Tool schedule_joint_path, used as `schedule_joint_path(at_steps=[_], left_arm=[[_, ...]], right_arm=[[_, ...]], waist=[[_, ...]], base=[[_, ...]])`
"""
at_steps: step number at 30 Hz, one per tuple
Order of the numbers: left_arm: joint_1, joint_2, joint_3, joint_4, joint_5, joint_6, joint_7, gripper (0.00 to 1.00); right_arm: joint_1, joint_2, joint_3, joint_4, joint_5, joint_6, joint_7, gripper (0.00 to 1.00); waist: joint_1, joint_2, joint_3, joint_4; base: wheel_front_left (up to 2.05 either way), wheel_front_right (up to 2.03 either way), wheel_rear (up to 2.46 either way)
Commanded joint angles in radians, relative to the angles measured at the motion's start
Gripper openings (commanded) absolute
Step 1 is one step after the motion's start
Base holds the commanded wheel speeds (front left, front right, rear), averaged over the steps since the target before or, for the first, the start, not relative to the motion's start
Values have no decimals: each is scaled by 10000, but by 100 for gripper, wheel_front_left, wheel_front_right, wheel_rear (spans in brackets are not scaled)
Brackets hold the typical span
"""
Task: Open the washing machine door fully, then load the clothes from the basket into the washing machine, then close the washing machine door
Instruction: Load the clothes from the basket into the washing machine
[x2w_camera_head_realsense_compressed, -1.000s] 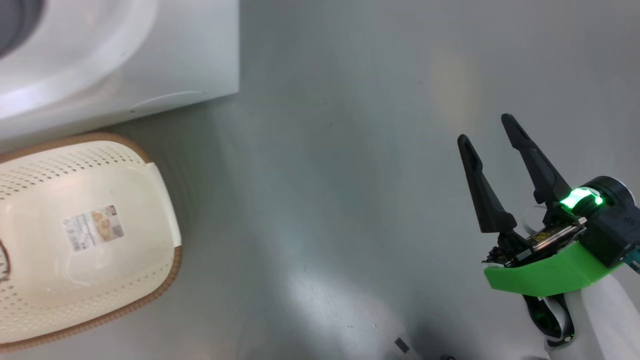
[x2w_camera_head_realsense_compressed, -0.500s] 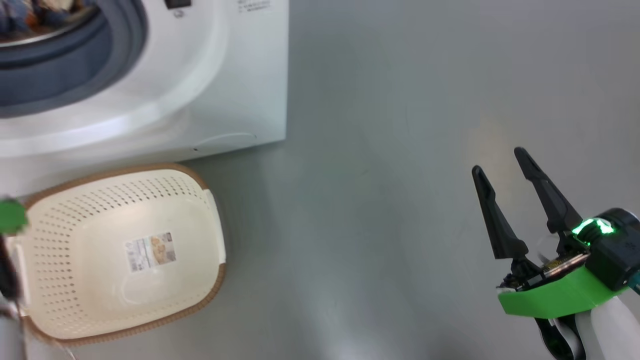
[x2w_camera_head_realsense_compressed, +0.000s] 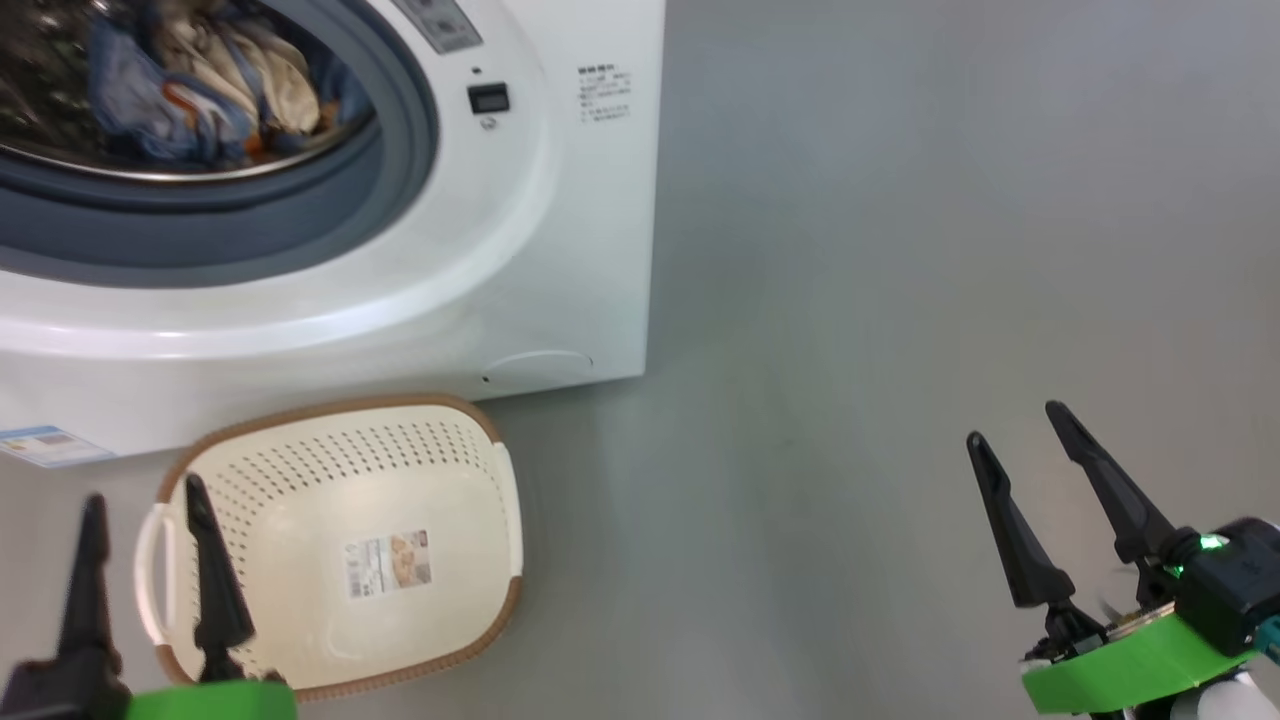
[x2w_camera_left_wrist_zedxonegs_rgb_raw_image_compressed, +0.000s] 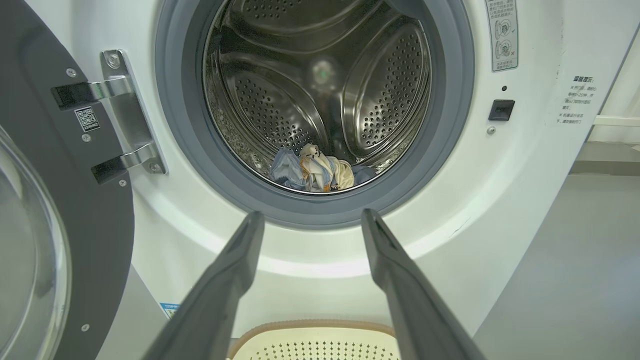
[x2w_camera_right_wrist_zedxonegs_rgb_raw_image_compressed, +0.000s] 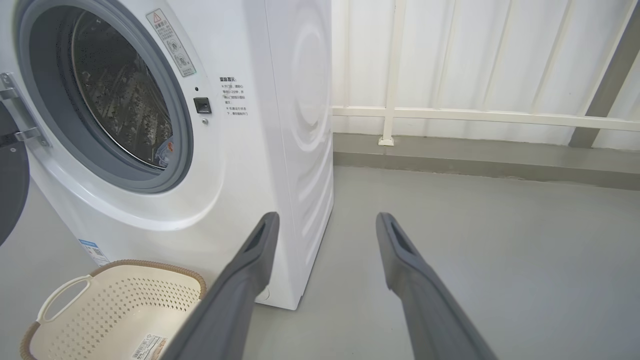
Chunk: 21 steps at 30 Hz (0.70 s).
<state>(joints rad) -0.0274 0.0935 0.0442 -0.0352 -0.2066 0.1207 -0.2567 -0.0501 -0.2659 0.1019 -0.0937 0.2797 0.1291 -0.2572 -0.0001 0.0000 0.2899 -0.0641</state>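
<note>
Head camera has tilted up since a second ago. The whole frame has shifted, so that is view motion and the things haven't moved. Back then only the lower front corner of the washing machine (x2w_camera_head_realsense_compressed: 560, 250) showed; now the frame reaches the open mouth and the grey-blue seal (x2w_camera_head_realsense_compressed: 400, 170). The basket (x2w_camera_head_realsense_compressed: 330, 470) appears further right in frame, still just beside the machine's foot on the floor (x2w_camera_head_realsense_compressed: 850, 300). The left end effector (x2w_camera_head_realsense_compressed: 144, 491) is now in frame at lower left, overlapping the basket's left handle (x2w_camera_head_realsense_compressed: 150, 570). Half a second ago there was only a green blur there. The right end effector (x2w_camera_head_realsense_compressed: 1015, 423) sits lower right over bare floor, raised slightly since then.

Counts:
- 1 washing machine and 1 steel drum (x2w_camera_left_wrist_zedxonegs_rgb_raw_image_compressed: 390, 85).
- 1 washing machine door (x2w_camera_left_wrist_zedxonegs_rgb_raw_image_compressed: 75, 210), swung open on the left on its hinge (x2w_camera_left_wrist_zedxonegs_rgb_raw_image_compressed: 125, 110).
- 1 basket, upright, with 1 label (x2w_camera_head_realsense_compressed: 388, 563) on its floor.
- 1 blue sticker (x2w_camera_head_realsense_compressed: 40, 445).
- 2 end effectors, both with fingers spread wide and gripping nothing.
- clothes (x2w_camera_head_realsense_compressed: 200, 90): 1 bundle at the drum bottom, light blue and cream. I can't tell how many pieces.
</note>
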Motion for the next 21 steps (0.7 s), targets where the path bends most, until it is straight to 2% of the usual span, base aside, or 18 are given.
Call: schedule_joint_path(at_steps=[1,6,11,21], left_arm=[[255,99,231,-453,129,101,-50,100],[1164,-89,80,-595,123,172,-50,100],[2002,-43,-139,-486,122,-101,-51,100],[2401,-42,-522,-390,109,-258,-1,100]], right_arm=[[236,-202,124,-179,-166,16,-46,100],[724,-58,100,-98,-170,16,-46,100],[1103,-46,384,103,-243,16,-46,100],[1390,-48,534,168,-297,16,-46,100]], waist=[[1,0,-743,472],[1,0,-1639,575],[1,0,-2612,551],[1,0,-3082,527]], base=[[0,0,0],[0,0,0],[0,0,0],[0,0,0]])
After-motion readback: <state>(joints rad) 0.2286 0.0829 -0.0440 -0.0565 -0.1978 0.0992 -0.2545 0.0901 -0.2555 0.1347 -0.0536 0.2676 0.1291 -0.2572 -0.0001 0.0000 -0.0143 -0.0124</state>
